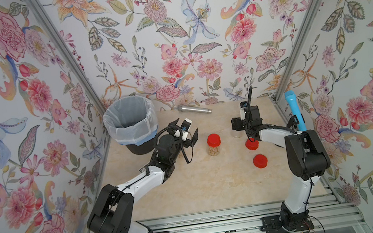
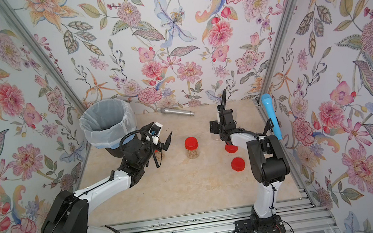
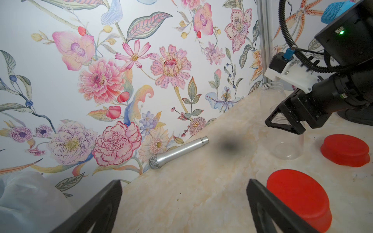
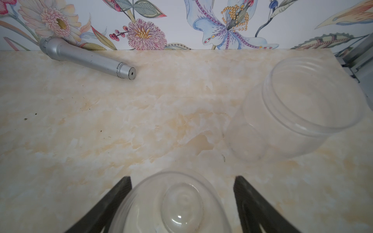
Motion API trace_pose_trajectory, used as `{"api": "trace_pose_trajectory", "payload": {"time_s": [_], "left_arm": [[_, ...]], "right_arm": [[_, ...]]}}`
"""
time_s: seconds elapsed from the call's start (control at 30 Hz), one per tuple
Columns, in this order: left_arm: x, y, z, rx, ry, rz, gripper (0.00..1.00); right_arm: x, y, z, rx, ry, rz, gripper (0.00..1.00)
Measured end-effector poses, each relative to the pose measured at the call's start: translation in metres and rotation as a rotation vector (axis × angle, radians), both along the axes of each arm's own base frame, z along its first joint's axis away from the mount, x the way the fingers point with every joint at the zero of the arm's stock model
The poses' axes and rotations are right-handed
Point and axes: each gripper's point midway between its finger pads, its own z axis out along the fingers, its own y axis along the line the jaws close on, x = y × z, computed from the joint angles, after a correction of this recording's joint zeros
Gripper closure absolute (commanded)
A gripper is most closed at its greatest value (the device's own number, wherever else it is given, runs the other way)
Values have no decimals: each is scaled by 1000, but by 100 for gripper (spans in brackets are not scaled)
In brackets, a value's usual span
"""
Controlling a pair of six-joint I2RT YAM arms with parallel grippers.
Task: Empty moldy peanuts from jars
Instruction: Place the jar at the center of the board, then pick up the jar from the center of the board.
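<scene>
The right gripper (image 4: 182,177) is standing open. Its flat black fingers (image 4: 119,195) are flanking an empty jar (image 4: 177,203) at the bottom centre of the right wrist view. A sliver of table is showing between the glossy clear wall and the lower-right finger (whether the other finger is touching, I cannot tell). A second jar (image 4: 298,109), equally clear, ribbed at the neck and lidless, is standing upright at the right of that frame, apart from the first.

The left gripper (image 3: 184,181) is spreading its matte, trussed fingers (image 3: 109,199) wide around nothing. It is hovering left of centre in both top views, just beside a capped jar (image 1: 214,145).

The peanuts (image 1: 214,152), small pale rounded nuts, are filling the lower part of the capped jar at mid-frame. More are showing in a fourth jar (image 2: 159,156), half hidden behind the left wrist. Two loose lids (image 1: 260,161), round, bright red and smooth, are lying flat right of centre.

The table (image 1: 202,184) is showing a beige marble pattern. At its upper left a round black bin (image 1: 139,148) is wearing a crinkled translucent white bag (image 1: 130,130). A silver mic (image 1: 194,109) with a mesh head is lying along the back wall, and a blue mic (image 1: 294,109) is leaning at the right edge.

Counting: four jars, two of them empty; three lids in view; two mics; one bin.
</scene>
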Motion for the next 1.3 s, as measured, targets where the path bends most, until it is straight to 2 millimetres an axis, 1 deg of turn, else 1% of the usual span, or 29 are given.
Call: {"api": "trace_pose_trajectory", "payload": {"time_s": [0.07,0.17,0.27,0.4,0.5,0.63,0.73,0.8,0.87,0.97,1.13,1.2,1.23,1.3], "left_arm": [[0,0,0,3,0,0,0],[0,0,-1,3,1,0,0],[2,-1,-4,7,6,0,0],[4,-3,-12,18,24,0,0],[5,-3,-16,26,36,0,0],[7,-5,-19,35,48,0,0],[8,-5,-18,37,51,0,0],[8,-5,-18,38,53,0,0],[8,-5,-19,41,58,1,0],[8,-5,-20,41,60,1,0],[2,-1,-23,33,66,2,0],[0,0,-21,27,66,3,0],[-1,1,-18,22,63,3,0],[-6,4,-15,17,56,3,0]], "right_arm": [[-1,0,0,0,0,1,15],[-2,0,6,2,-11,2,13],[-3,1,19,7,-34,4,12],[-9,5,46,13,-84,14,11],[-16,11,73,11,-136,27,11],[-32,25,111,10,-211,60,10],[-46,37,134,18,-254,87,9],[-52,45,143,26,-270,106,9],[-58,56,145,38,-264,134,10],[-69,78,135,41,-218,186,10],[-101,132,119,29,-149,317,10],[-113,149,116,26,-133,361,10],[-117,156,115,26,-127,378,10],[-123,162,112,23,-117,395,10]]}}
